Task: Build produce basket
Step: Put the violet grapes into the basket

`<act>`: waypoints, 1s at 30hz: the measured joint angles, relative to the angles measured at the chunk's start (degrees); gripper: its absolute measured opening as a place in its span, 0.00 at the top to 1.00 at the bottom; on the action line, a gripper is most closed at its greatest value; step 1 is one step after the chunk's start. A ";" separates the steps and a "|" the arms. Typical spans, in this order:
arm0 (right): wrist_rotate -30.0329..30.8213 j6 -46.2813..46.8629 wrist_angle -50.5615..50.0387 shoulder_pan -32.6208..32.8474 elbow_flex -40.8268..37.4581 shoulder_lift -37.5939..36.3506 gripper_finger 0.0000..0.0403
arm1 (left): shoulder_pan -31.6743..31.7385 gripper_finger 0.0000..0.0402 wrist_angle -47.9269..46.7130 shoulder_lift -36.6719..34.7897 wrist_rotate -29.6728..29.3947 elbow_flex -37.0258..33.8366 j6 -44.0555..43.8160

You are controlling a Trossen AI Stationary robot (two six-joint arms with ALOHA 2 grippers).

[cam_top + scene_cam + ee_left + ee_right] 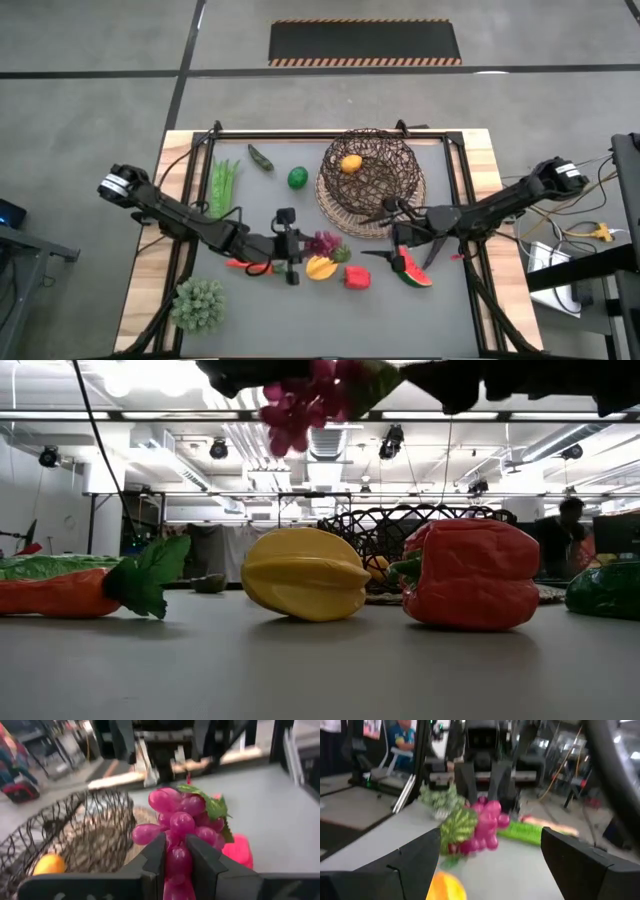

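My left gripper (303,245) is shut on the purple-red grapes (323,242), held above the table near its middle; they show at the top of the low view (300,405). My right gripper (372,237) is open and empty between the basket (370,180) and the watermelon slice (412,271), facing the grapes (485,827). A lemon (351,164) lies in the basket. The star fruit (320,267), red pepper (357,278) and carrot (245,265) lie on the table below the grapes. My left gripper pinches the end of the bunch nearest to it (177,862) between its two fingers (154,862). The fingers come level from the table's left. The bunch juts out past the fingertips toward the table's right, its green leaf (212,807) on the far end, lifted clear of the table.
A lime (297,178), dark chili (260,157) and green beans (222,185) lie at the far left. A pale green leafy clump (198,303) sits at the near left. A dark frame (330,134) borders the work area. A person (572,520) stands in the room behind.
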 joint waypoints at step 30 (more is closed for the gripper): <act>2.95 4.01 28.34 -2.84 9.84 26.02 0.19 | 0.90 0.88 36.05 0.35 0.26 -9.64 12.81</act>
